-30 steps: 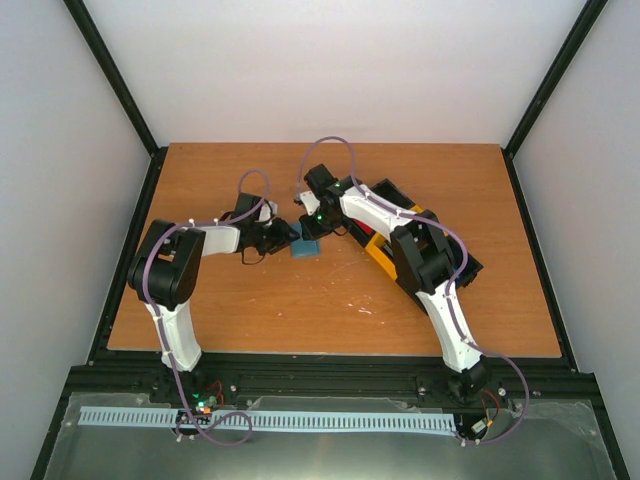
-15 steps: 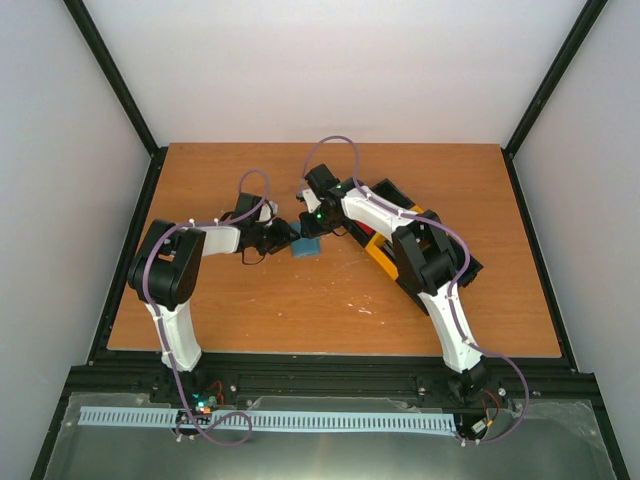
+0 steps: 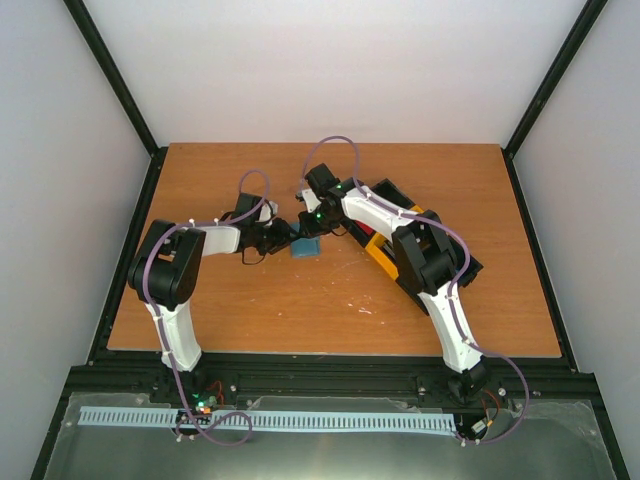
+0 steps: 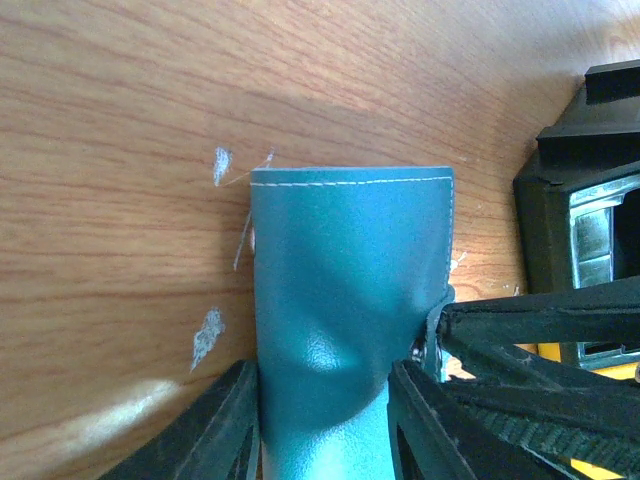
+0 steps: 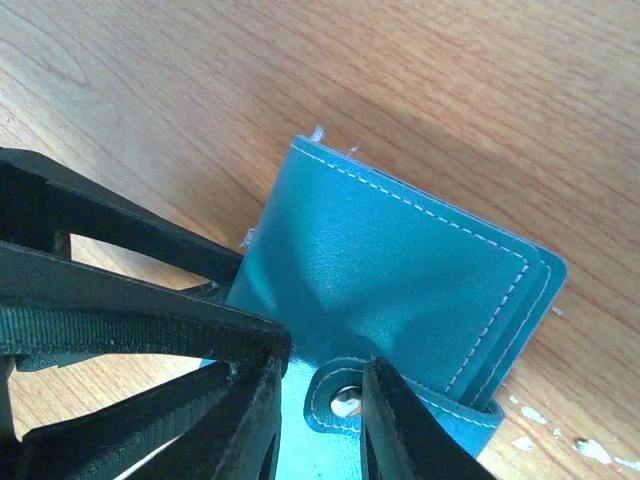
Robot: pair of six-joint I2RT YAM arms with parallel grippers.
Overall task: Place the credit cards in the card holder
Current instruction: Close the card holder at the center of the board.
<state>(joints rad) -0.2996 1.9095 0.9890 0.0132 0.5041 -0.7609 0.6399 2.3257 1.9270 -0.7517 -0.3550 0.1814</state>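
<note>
Left gripper (image 4: 322, 420) hung low over the table (image 3: 300, 310), near the tray (image 3: 380, 260) | we saw it pinch the folded card holder (image 4: 350, 270), resting on the wood, by its edges | right gripper (image 5: 320, 385) straddled the snap tab (image 5: 345, 402); we could not tell whether it gripped.

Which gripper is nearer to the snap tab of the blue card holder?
Right. The right gripper straddles the snap tab; the left gripper clamps the card holder by its sides.
</note>
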